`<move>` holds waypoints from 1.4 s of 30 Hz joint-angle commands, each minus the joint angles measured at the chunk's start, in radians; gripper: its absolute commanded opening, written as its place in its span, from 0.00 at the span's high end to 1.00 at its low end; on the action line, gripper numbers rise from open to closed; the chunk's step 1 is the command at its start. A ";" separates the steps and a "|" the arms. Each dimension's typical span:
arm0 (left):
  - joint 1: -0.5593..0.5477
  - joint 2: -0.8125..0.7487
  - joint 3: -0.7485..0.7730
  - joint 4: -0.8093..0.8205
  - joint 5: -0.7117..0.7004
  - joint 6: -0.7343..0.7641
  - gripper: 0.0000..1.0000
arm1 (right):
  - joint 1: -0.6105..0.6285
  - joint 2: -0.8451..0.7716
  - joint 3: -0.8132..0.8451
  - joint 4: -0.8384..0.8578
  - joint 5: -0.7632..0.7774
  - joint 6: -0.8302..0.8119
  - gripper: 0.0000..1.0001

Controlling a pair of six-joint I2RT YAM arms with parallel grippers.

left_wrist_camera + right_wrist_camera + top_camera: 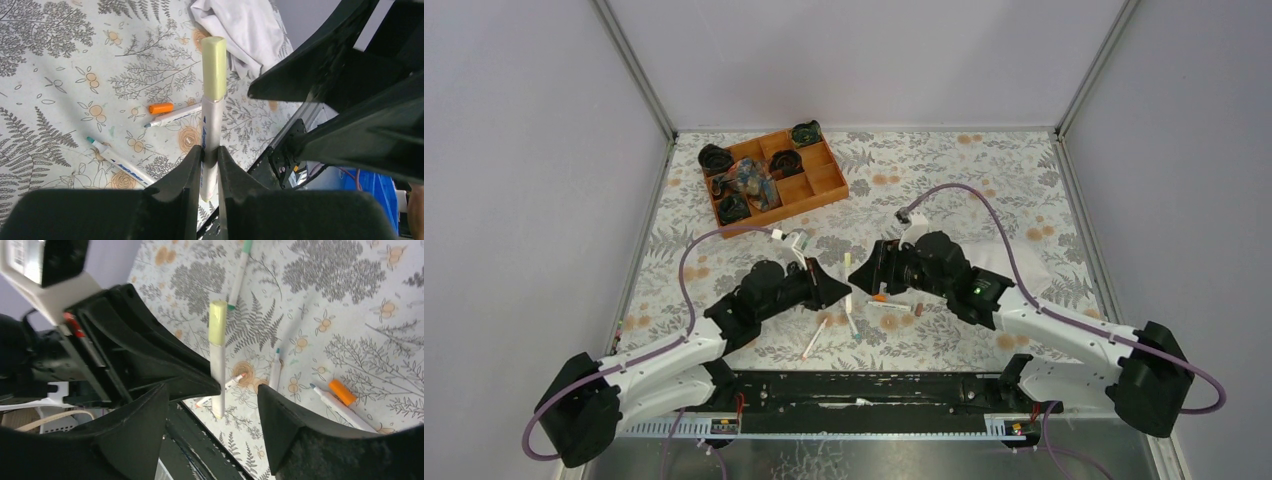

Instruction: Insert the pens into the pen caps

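1. Your left tool [210,159] is pinching a white pen [212,130] low on its barrel and holding it roughly upright. As far as I can tell it's clear of the tabletop [984,170]. My guess is you grip it low so the top end is free for a cap to go on.
2. The yellowish cap [214,67] sits on the pen's 12 o'clock end. It looks pushed home with the seam snug against the barrel, but I can't tell if it's fully seated.
3. Your right tool [214,390] is spread wide, with 1 finger at 9 o'clock and 1 at 3 o'clock of the pen in its own wrist view. It touches neither pen nor cap. I read it as the capping hand, and with nothing in it, it's free to fetch the next piece.
4. The rest lies flat on the tabletop. In the left wrist view the orange cap [160,108] is at 9 o'clock from the held pen. A loose pen [172,116] lies uncapped just beside it, and a teal-tipped pen [117,162] is out at 8 o'clock.
5. I'd call it 1 pen done and several to go. When you set this one down, keep it apart from the uncapped ones and off the white cloth at 1 o'clock, so it doesn't roll into the pile.
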 commanded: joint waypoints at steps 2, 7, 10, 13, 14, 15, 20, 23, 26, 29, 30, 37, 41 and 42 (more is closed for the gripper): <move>0.004 -0.090 -0.032 0.081 0.067 0.058 1.00 | 0.007 -0.072 0.077 -0.036 0.021 -0.056 0.28; 0.003 -0.159 -0.039 0.118 0.168 0.070 1.00 | 0.006 -0.089 0.059 0.068 -0.058 -0.039 0.31; 0.003 -0.175 -0.033 0.122 0.208 0.071 1.00 | 0.008 -0.089 0.048 0.117 -0.088 -0.020 0.35; 0.003 -0.184 -0.032 0.133 0.233 0.064 1.00 | 0.006 -0.087 0.042 0.131 -0.090 -0.012 0.41; 0.003 -0.186 -0.031 0.134 0.237 0.063 1.00 | 0.008 -0.084 0.041 0.133 -0.095 -0.011 0.44; 0.003 -0.189 -0.031 0.134 0.237 0.061 1.00 | 0.007 -0.082 0.041 0.136 -0.098 -0.010 0.46; 0.004 -0.193 -0.029 0.142 0.227 0.049 1.00 | 0.007 -0.067 0.035 0.144 -0.123 -0.005 0.51; 0.003 -0.193 -0.029 0.155 0.217 0.037 1.00 | 0.008 -0.060 0.029 0.151 -0.138 -0.002 0.51; 0.004 -0.193 -0.029 0.163 0.207 0.031 1.00 | 0.007 -0.053 0.026 0.159 -0.152 -0.001 0.51; 0.003 -0.189 -0.028 0.169 0.203 0.026 1.00 | 0.007 -0.046 0.024 0.163 -0.160 -0.003 0.53; 0.003 -0.187 -0.028 0.169 0.202 0.024 1.00 | 0.008 -0.043 0.023 0.165 -0.164 -0.003 0.54; 0.003 -0.182 -0.030 0.183 0.190 0.014 1.00 | 0.007 -0.036 0.012 0.187 -0.182 0.003 0.67; 0.003 -0.187 -0.034 0.195 0.177 0.003 1.00 | 0.007 -0.036 0.006 0.189 -0.182 0.001 0.71; 0.003 -0.187 -0.036 0.199 0.175 0.001 1.00 | 0.007 -0.036 0.005 0.190 -0.182 -0.001 0.73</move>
